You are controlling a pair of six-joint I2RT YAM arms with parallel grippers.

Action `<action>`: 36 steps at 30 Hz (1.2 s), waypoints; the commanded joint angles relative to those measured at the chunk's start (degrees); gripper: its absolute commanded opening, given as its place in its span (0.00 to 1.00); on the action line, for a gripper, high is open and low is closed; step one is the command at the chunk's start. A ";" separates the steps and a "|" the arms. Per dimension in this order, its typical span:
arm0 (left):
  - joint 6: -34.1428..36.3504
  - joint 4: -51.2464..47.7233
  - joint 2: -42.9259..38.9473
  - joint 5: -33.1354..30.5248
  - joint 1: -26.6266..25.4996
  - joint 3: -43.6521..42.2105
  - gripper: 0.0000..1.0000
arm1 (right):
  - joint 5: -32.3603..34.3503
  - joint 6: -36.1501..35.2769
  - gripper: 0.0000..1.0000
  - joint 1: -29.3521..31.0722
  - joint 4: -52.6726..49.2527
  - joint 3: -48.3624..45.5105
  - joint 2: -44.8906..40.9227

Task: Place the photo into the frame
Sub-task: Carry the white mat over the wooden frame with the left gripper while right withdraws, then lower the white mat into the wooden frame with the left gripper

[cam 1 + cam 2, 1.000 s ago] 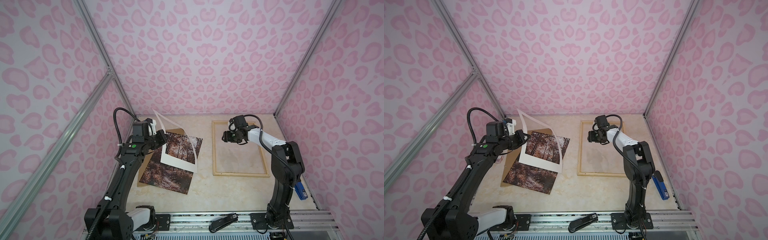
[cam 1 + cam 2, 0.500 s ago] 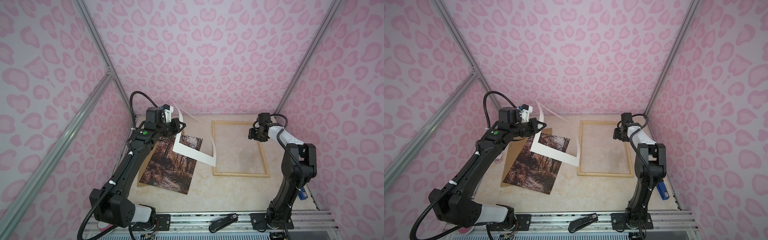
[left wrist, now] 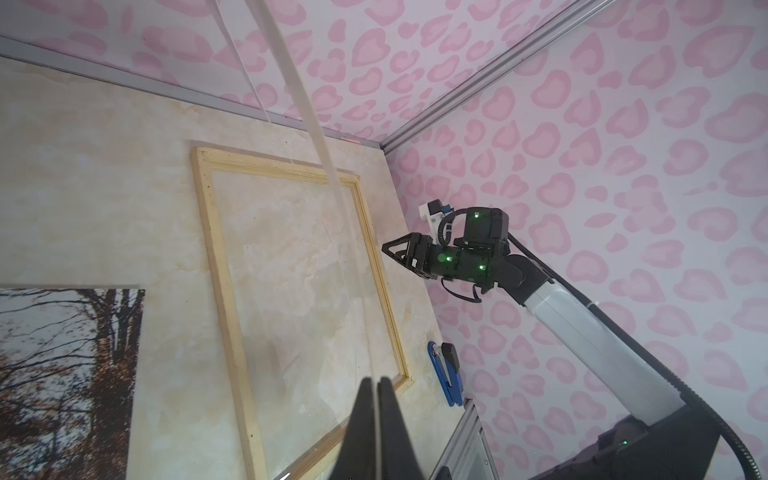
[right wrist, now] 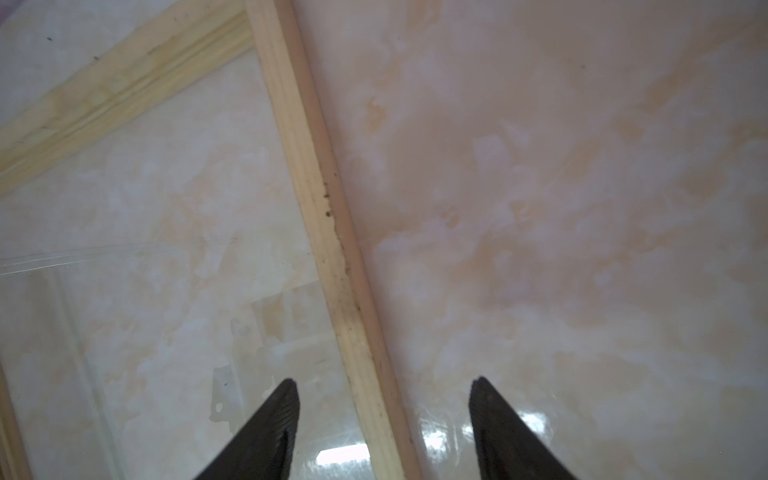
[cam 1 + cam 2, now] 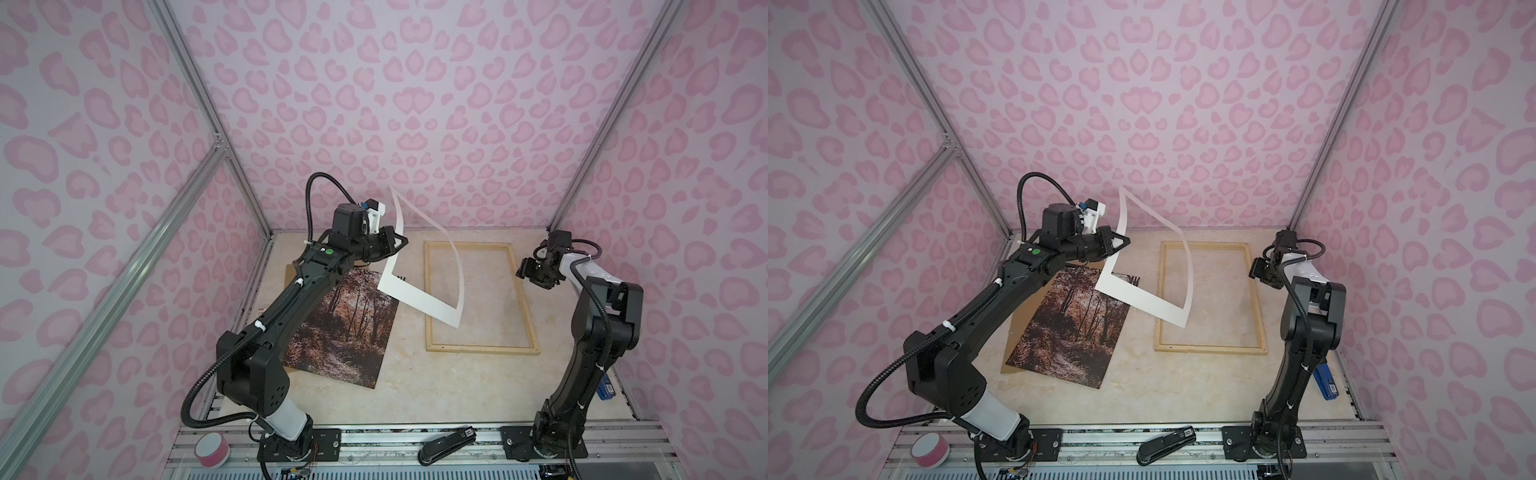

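The photo [image 5: 345,328] [image 5: 1071,328], an autumn forest print, lies face up on the table's left half; its corner shows in the left wrist view [image 3: 62,365]. The pale wooden frame [image 5: 482,348] [image 5: 1210,347] [image 3: 224,282] lies flat to its right. My left gripper [image 5: 401,241] [image 5: 1123,243] [image 3: 376,380] is shut on the white mat border [image 5: 415,297] [image 5: 1142,301], which hangs in the air, bowed, between photo and frame. My right gripper [image 5: 523,273] [image 5: 1255,272] [image 4: 384,382] is open above the frame's right strip [image 4: 316,199], one finger on each side of it.
A brown backing board [image 5: 291,274] [image 5: 1017,328] lies under the photo. A blue stapler [image 5: 604,386] [image 3: 446,374] sits by the right wall. On the front rail are a black stapler [image 5: 446,446] and a pink tape roll [image 5: 212,449]. Pink walls enclose the table.
My left arm lifted the mat border off the photo and carried it right, toward the frame. My right gripper moved from the frame's far left corner to its right strip.
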 commanded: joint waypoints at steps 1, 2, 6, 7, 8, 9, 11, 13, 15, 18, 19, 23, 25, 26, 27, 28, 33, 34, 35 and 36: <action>-3.08 8.53 1.84 -1.35 -1.29 -1.49 0.04 | -4.15 1.01 0.67 -0.32 1.38 0.55 1.35; -3.70 9.97 2.25 -1.85 -1.75 -2.34 0.04 | -4.85 1.21 0.67 -0.49 1.63 0.48 1.63; -5.10 13.83 3.57 -4.06 -3.32 -5.26 0.04 | -5.97 1.60 0.67 -1.13 2.18 0.24 2.13; -5.03 14.24 3.80 -4.70 -3.71 -5.91 0.04 | -5.99 1.57 0.67 -1.22 2.03 0.31 2.38; -4.80 14.38 3.97 -5.36 -3.98 -6.53 0.04 | -5.99 1.55 0.66 -1.31 2.00 0.18 2.56; -4.75 14.58 4.05 -5.80 -4.16 -7.21 0.04 | -6.04 1.53 0.66 -1.44 2.08 0.08 2.67; -5.18 15.78 4.39 -5.75 -4.27 -8.86 0.04 | -6.10 1.42 0.66 -1.62 2.18 -0.30 2.93; -5.87 16.82 4.68 -5.37 -4.43 -10.04 0.04 | -6.46 1.33 0.67 -1.63 2.33 -0.77 3.18; -6.16 18.20 4.69 -5.08 -4.69 -12.74 0.04 | -7.09 1.46 0.66 -1.61 2.74 -1.33 3.24; -6.50 18.85 4.86 -4.64 -5.11 -14.63 0.04 | -8.03 1.80 0.66 -1.57 3.81 -4.11 2.90; -6.51 19.05 4.94 -4.57 -5.16 -15.03 0.04 | -8.36 1.81 0.66 -1.51 4.15 -4.69 2.70; -6.93 19.28 4.94 -4.89 -5.67 -16.23 0.04 | -9.47 1.88 0.66 -1.22 4.86 -6.20 2.19; -7.07 19.21 4.79 -5.47 -5.77 -16.79 0.03 | -9.79 1.89 0.66 -0.99 5.21 -6.84 1.92; -7.13 19.04 4.62 -5.83 -5.77 -17.13 0.04 | -9.91 1.92 0.66 -0.89 5.42 -7.17 1.74; -7.03 18.79 4.31 -6.33 -5.85 -17.59 0.04 | -9.99 1.90 0.66 -0.80 5.52 -7.43 1.57; -6.93 18.52 3.88 -6.91 -5.85 -18.08 0.03 | -10.21 1.92 0.66 -0.70 5.55 -7.62 1.38; -7.12 18.15 2.50 -8.49 -5.86 -20.21 0.04 | -11.13 1.90 0.66 0.24 5.87 -8.30 0.59; -7.12 18.21 2.41 -8.49 -5.86 -20.56 0.04 | -11.30 1.88 0.66 0.42 5.93 -8.40 0.50; -7.19 18.08 2.40 -8.53 -5.86 -20.82 0.04 | -11.48 1.84 0.66 0.69 5.92 -8.48 0.41; -7.21 18.15 2.40 -8.46 -5.86 -21.15 0.04 | -11.69 1.88 0.66 0.86 5.99 -8.65 0.28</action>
